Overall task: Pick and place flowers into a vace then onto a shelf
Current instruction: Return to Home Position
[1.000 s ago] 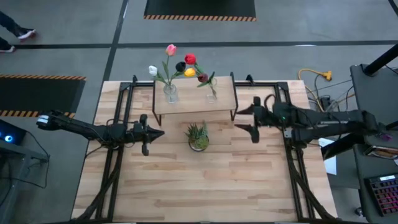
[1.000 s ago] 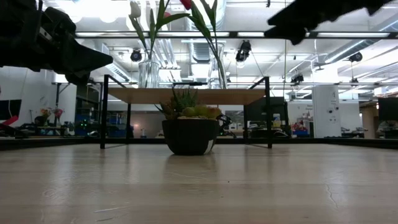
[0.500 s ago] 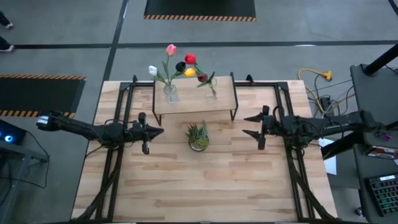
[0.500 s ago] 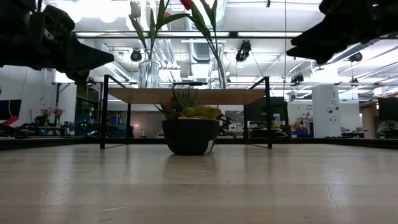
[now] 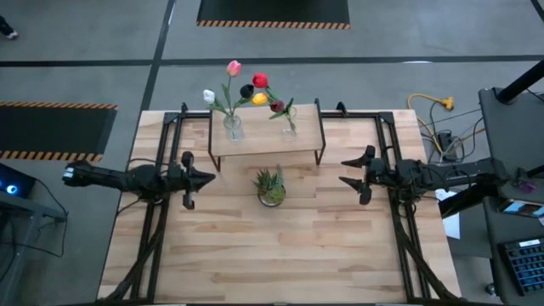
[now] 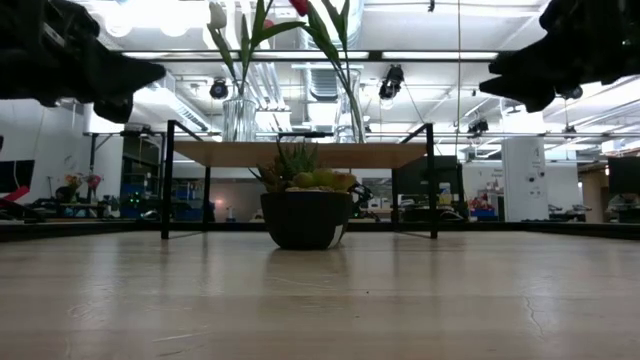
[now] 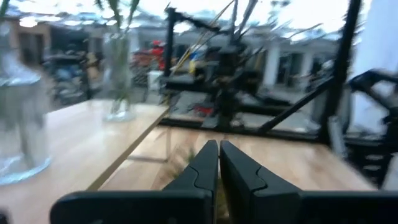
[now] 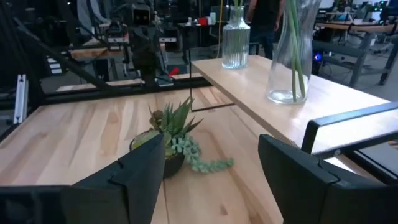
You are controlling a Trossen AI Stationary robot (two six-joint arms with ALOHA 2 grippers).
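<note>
Nearest me on the table [image 5: 280, 255], my left gripper [image 5: 207, 178] hangs over the left side, its fingers [image 7: 202, 168] pressed together. The right gripper [image 5: 343, 171] hangs opposite over the right side, fingers spread wide. Between the 2 sits the potted plant [image 5: 271, 188], apart from both. Just behind it stands the shelf [image 5: 263, 143], carrying 2 glass vases [image 5: 232, 128] side by side. The flowers [image 5: 246, 91] stand upright in those vases, heads fanned out above; which stem sits in which vase I can't quite tell.
</note>
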